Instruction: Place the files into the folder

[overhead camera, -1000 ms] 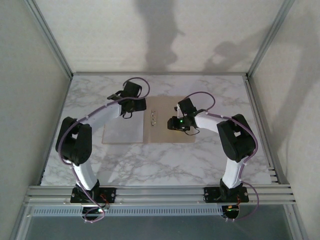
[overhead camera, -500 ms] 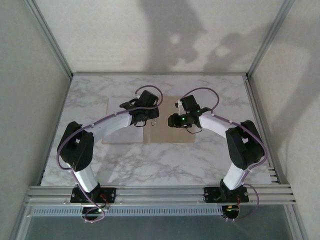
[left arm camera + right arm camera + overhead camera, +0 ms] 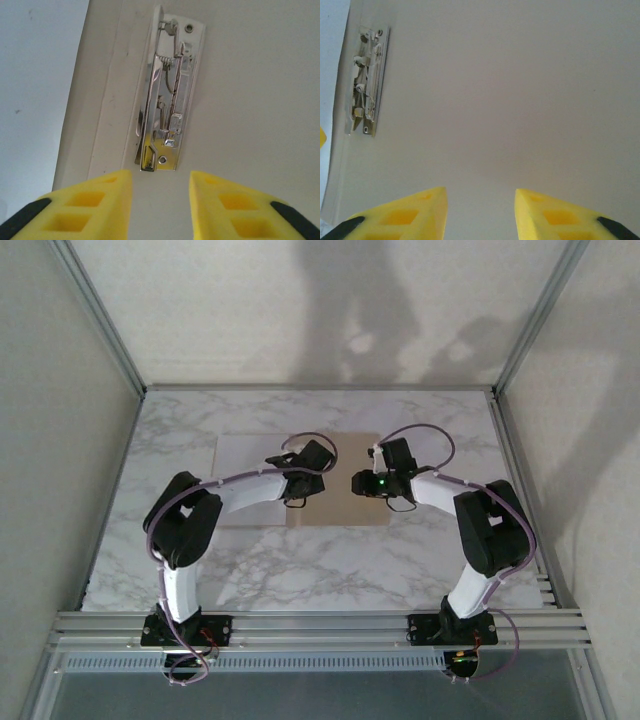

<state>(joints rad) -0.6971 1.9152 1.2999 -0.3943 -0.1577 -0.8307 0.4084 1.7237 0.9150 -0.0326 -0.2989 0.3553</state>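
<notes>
Marble, white with grey veins, tops the bench (image 3: 300,570), and the folder (image 3: 345,512) lies open and flat on it. It sits about midway between the left and right edges, somewhat nearer the far edge than the near one. The files (image 3: 245,455) rest on the folder's left leaf as a plain white sheet that covers most of it, with one long side running beside the spine. The right leaf is bare tan card.

A small metal clip (image 3: 167,95) sits along the spine, just right of the fold and apart from the paper's edge.

The left gripper (image 3: 159,182) hangs over the spine. Its yellow fingers (image 3: 95,200) stand apart with nothing between them, so the claw is released. From its wrist camera the near end of the clip lies just beyond the fingertips, in line with the gap. Whether the tips touch the card I cannot tell.

The right gripper (image 3: 480,192) hovers over the bare right leaf, well right of the clip. Its jaws are also parted and hold nothing, with only plain card showing between the two yellow tips. From above, both arms curve in from the near corners and their wrists face each other across the spine.
</notes>
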